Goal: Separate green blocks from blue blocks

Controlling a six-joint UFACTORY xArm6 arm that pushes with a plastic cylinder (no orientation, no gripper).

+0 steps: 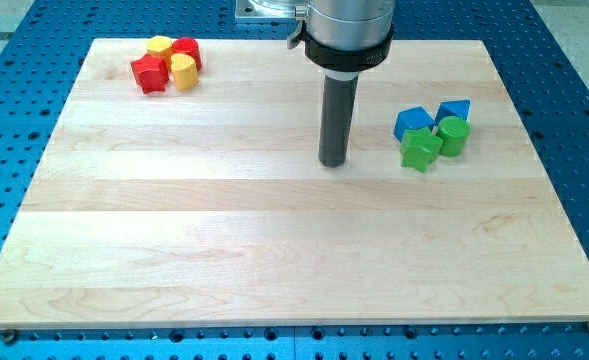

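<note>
Two blue blocks and two green blocks sit bunched at the view's right. A blue block (413,122) touches a green star-like block (420,149) below it. A second blue block (455,109) sits behind a green cylinder (453,135). My tip (333,162) rests on the wooden board (274,240), to the left of this cluster, about a block's width or more from the green star-like block. It touches no block.
At the view's top left lies a second cluster: a red star-like block (149,73), a red block (187,52), a yellow block (160,46) and a yellow cylinder (183,72). A blue perforated table (4,130) surrounds the board.
</note>
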